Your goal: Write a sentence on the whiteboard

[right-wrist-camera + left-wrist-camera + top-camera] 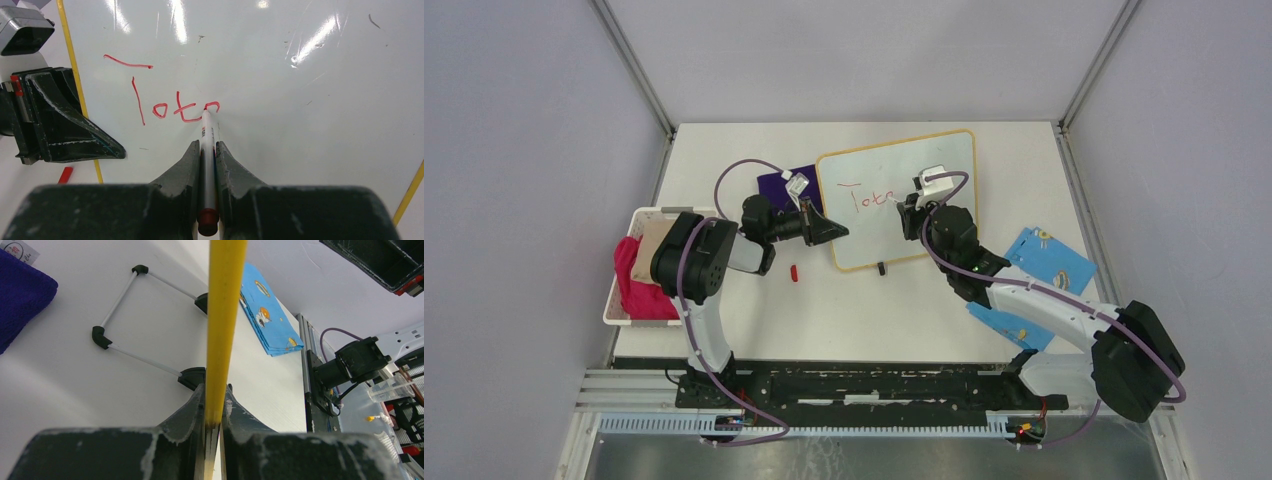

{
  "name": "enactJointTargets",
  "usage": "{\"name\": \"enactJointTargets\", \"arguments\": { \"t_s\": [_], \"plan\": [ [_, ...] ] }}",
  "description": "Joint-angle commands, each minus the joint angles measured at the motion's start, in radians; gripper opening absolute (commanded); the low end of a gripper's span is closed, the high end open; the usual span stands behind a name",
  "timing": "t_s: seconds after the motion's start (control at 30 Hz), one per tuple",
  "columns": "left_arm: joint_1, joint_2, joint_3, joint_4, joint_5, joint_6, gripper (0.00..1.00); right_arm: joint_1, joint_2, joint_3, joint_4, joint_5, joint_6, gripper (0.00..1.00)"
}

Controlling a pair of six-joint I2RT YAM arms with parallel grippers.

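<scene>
The whiteboard [300, 150]: face glossy white with strong glare streaks; thin frame smooth, yellow-orange. The marker [207, 160]: smooth white plastic barrel. The right end effector [206, 145] and left end effector [214, 390]: matt black plastic, scuffed whitish along the edges. The purple cloth [20, 295]: fuzzy. The worktop [904, 310]: matt white.

The whiteboard [864, 235] is glossy white with a thin orange-yellow frame, and the letters [165, 107] on it are red. The marker [208, 150] is white with a red tip and a red end. At the right of the overhead view, a sheet [1056, 258] is bright blue with small orange and white cartoon figures. Left of the board, a cloth [772, 185] is dark purple. The basket [612, 300] at far left is white, holding pink and beige fabric.
</scene>
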Motion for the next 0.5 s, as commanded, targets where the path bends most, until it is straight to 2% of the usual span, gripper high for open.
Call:
{"name": "enactJointTargets", "arguments": {
  "t_s": [0.0, 0.47],
  "plan": [
    [-0.003, -0.011, 0.008, -0.068, -0.030, 0.059, 0.02, -0.003, -0.025, -0.024, 0.026, 0.007, -0.008, 0.00],
    [-0.003, -0.014, 0.008, -0.070, -0.032, 0.061, 0.02, -0.004, -0.039, -0.004, 0.016, 0.065, -0.018, 0.00]
  ]
}}
